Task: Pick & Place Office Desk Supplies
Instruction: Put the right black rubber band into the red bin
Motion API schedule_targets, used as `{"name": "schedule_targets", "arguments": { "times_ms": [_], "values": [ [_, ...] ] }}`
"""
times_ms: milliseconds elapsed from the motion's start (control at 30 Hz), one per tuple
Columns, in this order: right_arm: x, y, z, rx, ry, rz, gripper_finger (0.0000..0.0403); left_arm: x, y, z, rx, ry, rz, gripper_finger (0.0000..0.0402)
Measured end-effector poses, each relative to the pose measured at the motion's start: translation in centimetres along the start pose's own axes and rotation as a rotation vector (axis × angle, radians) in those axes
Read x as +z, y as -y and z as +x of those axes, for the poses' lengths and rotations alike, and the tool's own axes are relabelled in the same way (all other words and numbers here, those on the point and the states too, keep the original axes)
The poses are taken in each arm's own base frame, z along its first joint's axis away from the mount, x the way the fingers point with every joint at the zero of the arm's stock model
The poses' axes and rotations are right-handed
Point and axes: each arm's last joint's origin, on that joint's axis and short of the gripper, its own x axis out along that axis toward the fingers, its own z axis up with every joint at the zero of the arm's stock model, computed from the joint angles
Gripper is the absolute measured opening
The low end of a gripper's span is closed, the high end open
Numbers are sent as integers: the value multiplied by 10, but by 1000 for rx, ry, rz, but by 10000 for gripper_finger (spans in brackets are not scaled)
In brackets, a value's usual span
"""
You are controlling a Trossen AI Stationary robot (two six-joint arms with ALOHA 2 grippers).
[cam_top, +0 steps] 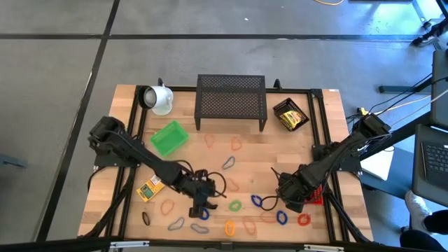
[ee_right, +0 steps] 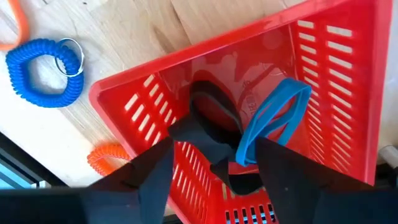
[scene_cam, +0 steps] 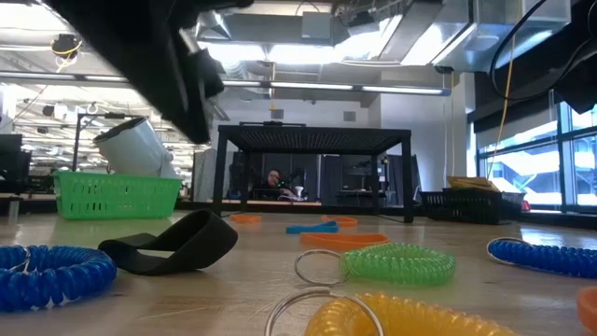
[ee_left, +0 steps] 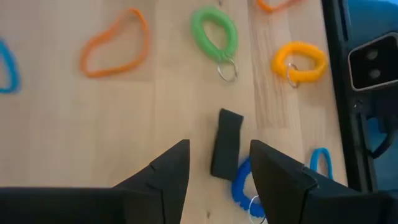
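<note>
Premises: an open-plan lab or workshop. Behind the black mesh shelf [scene_cam: 313,173] on the wooden worktop [cam_top: 245,157], a person sits at desks; exposed ducts and strip lights overhead; concrete floor around the worktop.

Light wood table [cam_top: 294,150], black mesh shelf [cam_top: 231,101], white mug [cam_top: 161,100], green basket [cam_top: 169,138], red slotted basket [ee_right: 323,74] with a blue loop [ee_right: 273,118] and a black one [ee_right: 214,109] inside, plus green [ee_left: 214,31], yellow [ee_left: 298,61] and orange [ee_left: 115,42] loops, and a yellow box [cam_top: 150,188] with green print.
</note>
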Motion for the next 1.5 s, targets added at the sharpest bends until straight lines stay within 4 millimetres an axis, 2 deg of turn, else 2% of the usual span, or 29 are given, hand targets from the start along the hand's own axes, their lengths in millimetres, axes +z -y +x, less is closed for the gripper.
{"name": "schedule_targets", "arguments": {
  "times_ms": [300,567,733,933,1000,1133,1267,1400,1500],
  "values": [
    [0,0,0,-1,3,-5,263,-13,18,34,-34,10,56,172],
    [1,0,0,-10,28,-5,261,-25,14,60,33,-30,107,177],
    [1,0,0,-13,35,11,261,-26,14,64,53,-31,139,144],
    [1,0,0,-14,35,30,260,-24,11,61,65,-22,176,34],
    [1,0,0,-10,26,31,260,-22,9,58,61,-23,156,11],
    [-4,2,-6,6,-25,31,260,-15,4,48,74,-3,123,6],
    [-7,1,-24,6,-6,27,260,-2,0,31,116,82,105,4],
    [-6,-5,-49,28,161,-4,260,13,-4,8,164,199,99,5],
    [-1,-11,-67,8,391,-63,260,25,-7,-11,216,304,109,4]
  ]
}}
